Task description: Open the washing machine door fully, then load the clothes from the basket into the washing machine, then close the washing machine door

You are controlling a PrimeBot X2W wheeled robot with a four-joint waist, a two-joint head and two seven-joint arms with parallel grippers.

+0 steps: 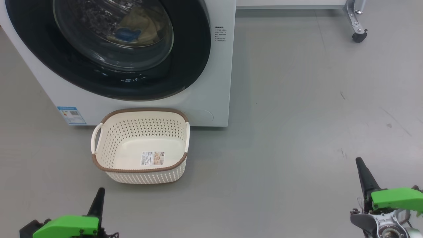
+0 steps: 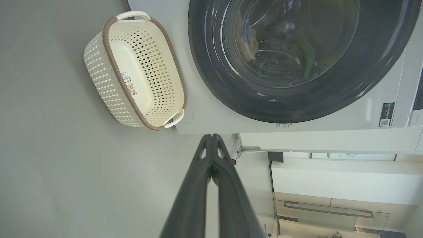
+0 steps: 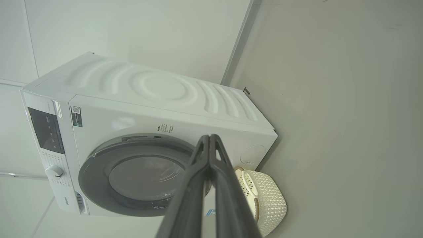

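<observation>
Washing machine door (image 1: 112, 43) closed; basket (image 1: 145, 176) just before it; castor (image 1: 359, 35) far right.

The washing machine (image 1: 211, 99), a white front-loader, stands on the grey floor (image 1: 297, 132). The washing machine door (image 1: 185, 66) is shut flush against its front, with a wide glossy black rim around a clear bulging glass bowl. Through the glass the clothes (image 1: 138, 28) lie inside the drum, cream-yellow with a bright blue patch. The basket (image 1: 148, 175), cream with perforated sides and a brown rim, sits upright and empty just in front of the machine's lower panel.
</observation>
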